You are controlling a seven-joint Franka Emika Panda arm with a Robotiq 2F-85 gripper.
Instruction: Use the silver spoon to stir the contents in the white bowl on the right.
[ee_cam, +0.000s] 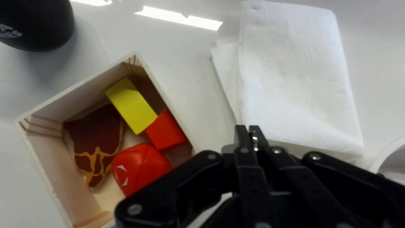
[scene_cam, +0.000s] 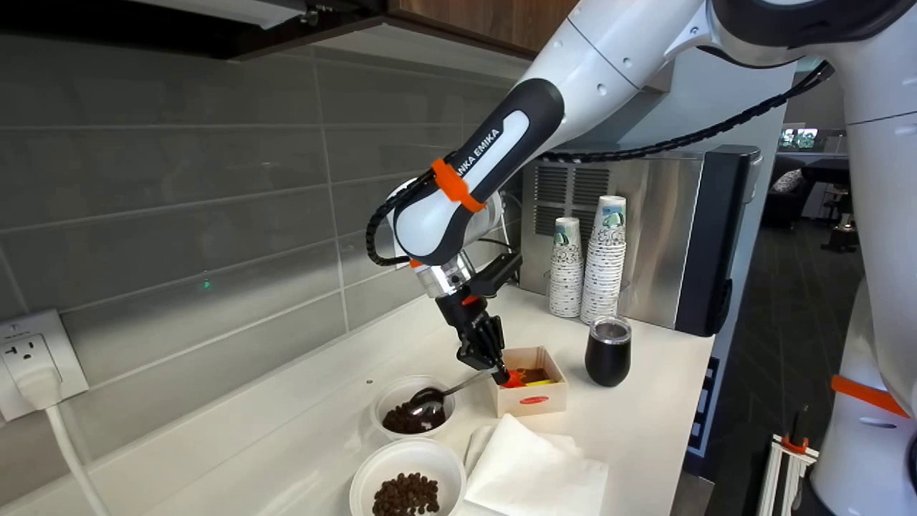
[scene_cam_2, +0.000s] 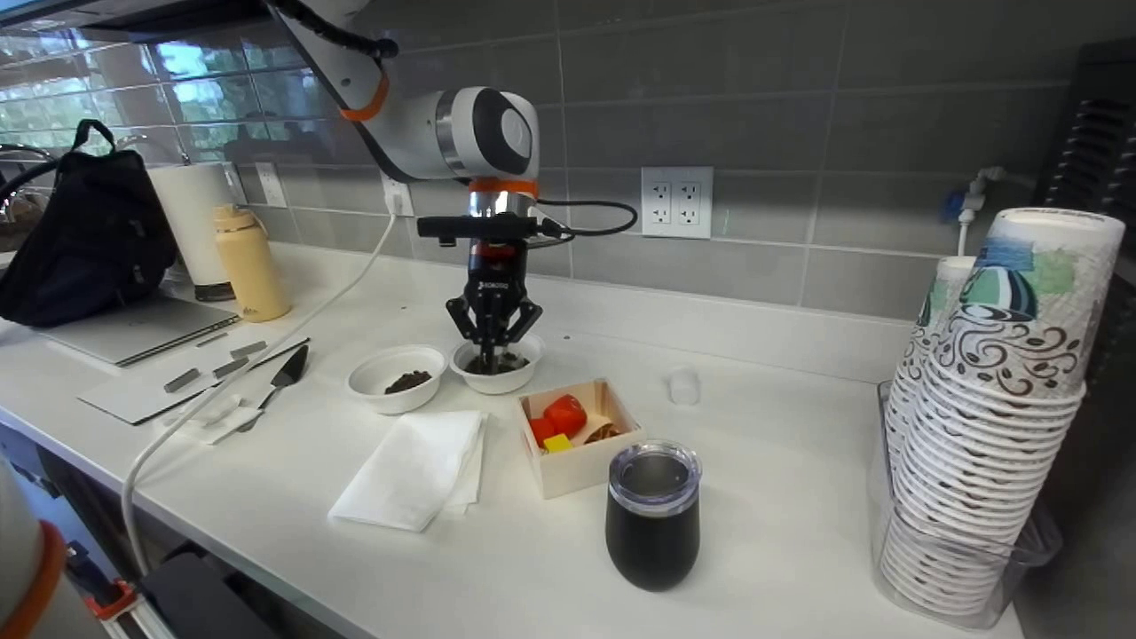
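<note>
At the left in an exterior view stands the round white bowl with loose brown lumps, and nearer lies the folded white paper napkin. Just beside this bowl, to the right, is the small round white bowl with dark brown contents; a too wide stirring could push the two together. The slim silver metal spoon has its head inside the right bowl, and its thin handle leans over the rim up to the black two-finger gripper, which is clenched near the end of this handle. Here is, in my judgement, the main danger: because the hold is far from the head, the resistance of the contents may twist the spoon or make it slip. Also the bowl looks light and nothing visible fixes it, so a strong side push could drag or tip it. Further right and nearer is the square pale wooden box with red and yellow pieces. The wrist view shows the fingertips beside its wall; their height I cannot tell, but a low, wide movement could knock it. The black rounded tumbler with clear lid stands well apart, at the right, and the risk there seems small.
</note>
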